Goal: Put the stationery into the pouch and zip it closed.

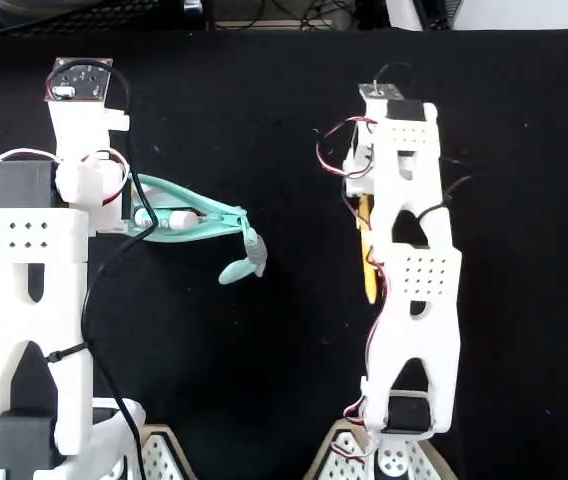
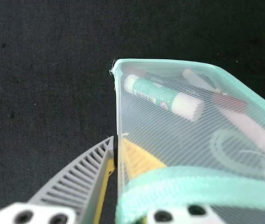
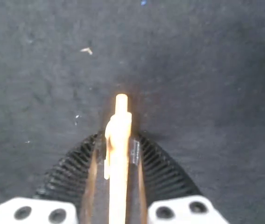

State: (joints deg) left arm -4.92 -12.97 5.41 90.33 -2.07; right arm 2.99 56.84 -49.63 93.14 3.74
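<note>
The right gripper [image 3: 117, 145] is squeezing a yellow pen [image 3: 121, 109], which is poking out past its tips over the black table [image 3: 207, 70]. The left gripper [image 2: 117, 143] is pinching the green pouch [image 2: 170, 140] by its edge; a green and white glue stick [image 2: 163, 95] is lying inside, farther out.

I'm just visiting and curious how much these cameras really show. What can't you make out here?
- High view: the right arm covers part of the yellow pen.
- Left wrist view: the pouch and the white pen inside it are cut off by the picture's edge. The looped teal item inside is blurred behind the mesh, so I can't identify it.
- Right wrist view: the yellow pen's rear end is cut off by the edge.
</note>
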